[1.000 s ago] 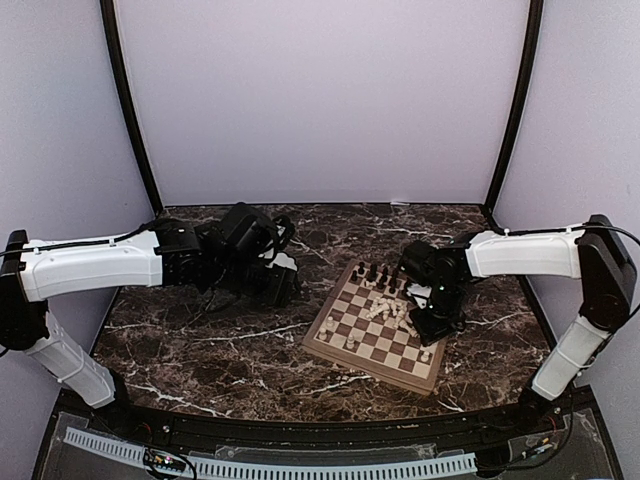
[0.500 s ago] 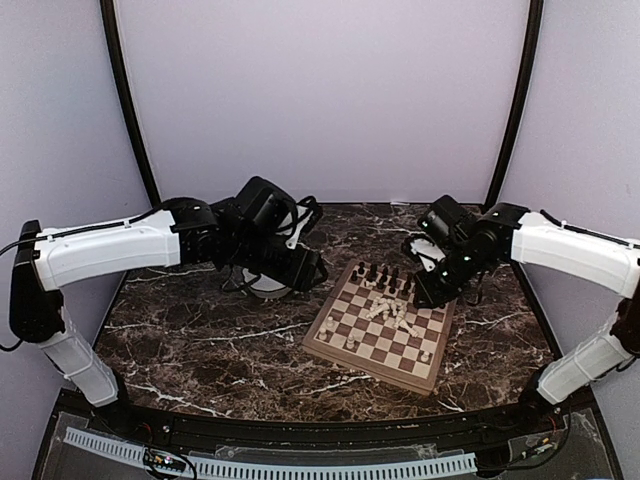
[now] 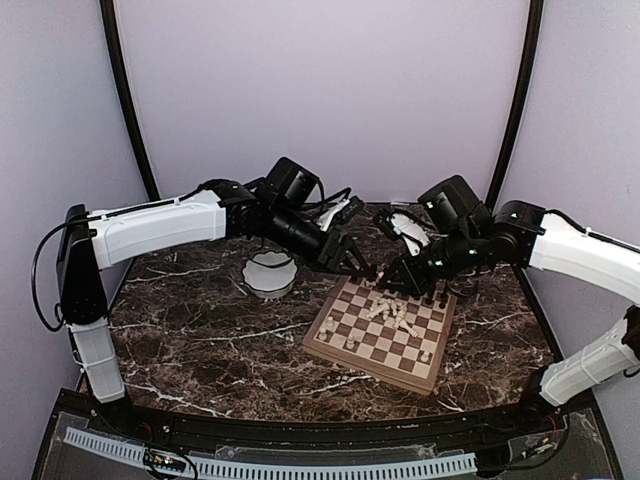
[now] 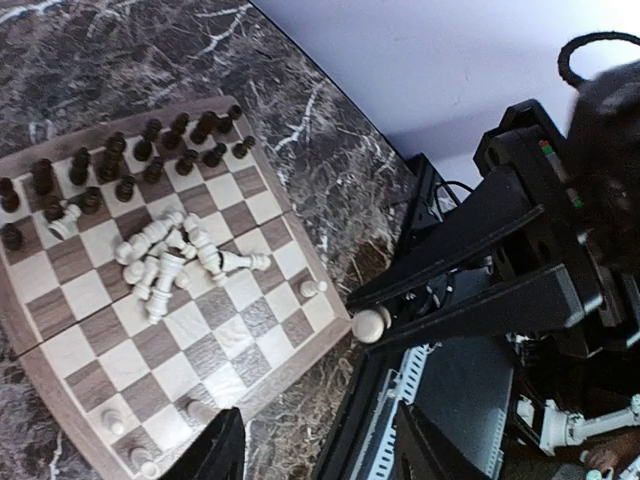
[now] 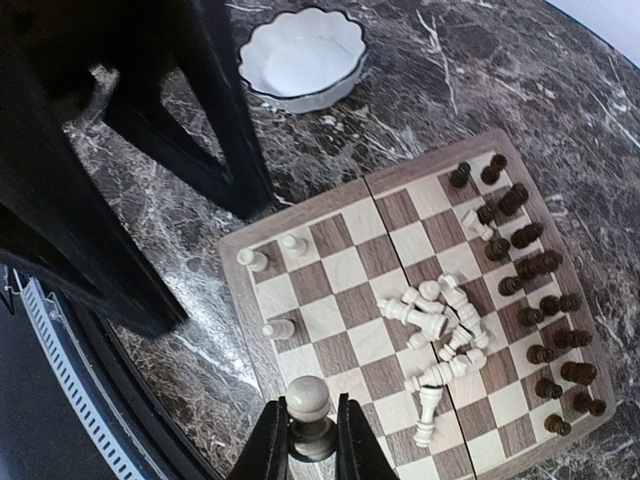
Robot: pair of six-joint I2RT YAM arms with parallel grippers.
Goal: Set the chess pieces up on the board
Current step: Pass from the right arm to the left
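My right fingers (image 5: 270,445) clamp a pale pawn (image 5: 308,398) aloft near the board (image 5: 345,268); my left fingers (image 4: 228,450) hang apart, empty. The dark men (image 5: 530,270) stand ranked, but most pale ones (image 5: 440,320) lie heaped mid-board.

No text, label, brand, number or sign can be read in any of the three views; nothing legible is found on the board (image 3: 385,350), the chess pieces (image 5: 440,320), the white bowl (image 5: 300,55) or the surface (image 3: 200,340)
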